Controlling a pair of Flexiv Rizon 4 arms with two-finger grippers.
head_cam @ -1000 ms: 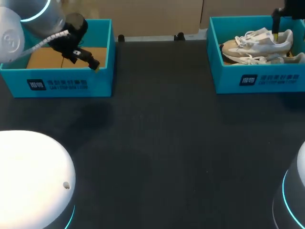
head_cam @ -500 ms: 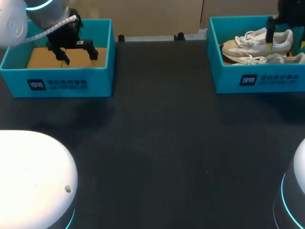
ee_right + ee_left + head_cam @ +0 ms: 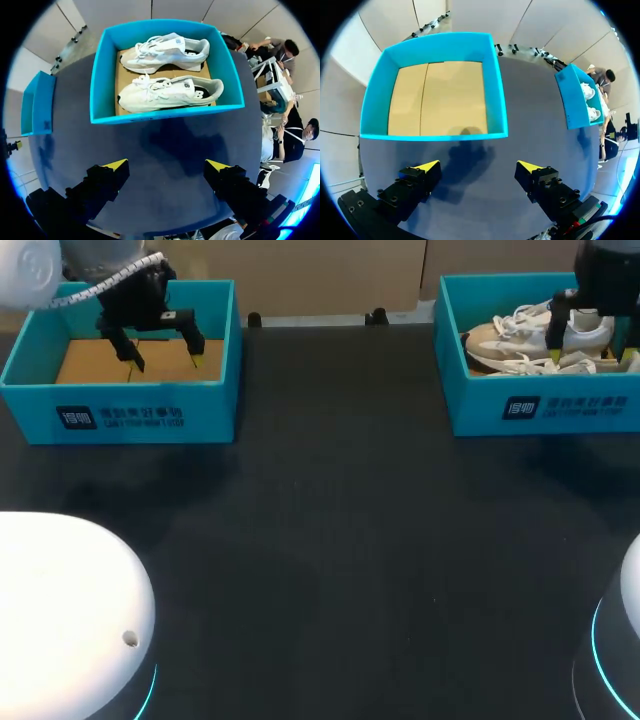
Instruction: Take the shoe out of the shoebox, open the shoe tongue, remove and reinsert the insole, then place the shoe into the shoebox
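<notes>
Two white sneakers lie side by side in the teal shoebox [image 3: 520,410] at the back right: one [image 3: 500,335] nearer the back wall, the other [image 3: 515,364] along the front wall. My right gripper [image 3: 592,348] hangs open just in front of that box. In the right wrist view both shoes [image 3: 170,92] [image 3: 165,50] lie on the box's cardboard floor ahead of the right gripper [image 3: 167,165], whose fingers hold nothing. My left gripper [image 3: 166,358] hangs open just in front of the empty second box [image 3: 120,415] at the back left. In the left wrist view the left gripper [image 3: 479,167] is open, with that box [image 3: 495,85] ahead.
The dark table top [image 3: 330,540] stretches between the two boxes and toward the front edge. White arm bases [image 3: 70,620] fill the front corners. In the left wrist view the shoebox with the sneakers [image 3: 572,100] shows off to the side.
My right gripper has come in from the far right edge to just in front of the shoes' box. My left gripper has swung back and turned square in front of the empty box. Both stay open.
</notes>
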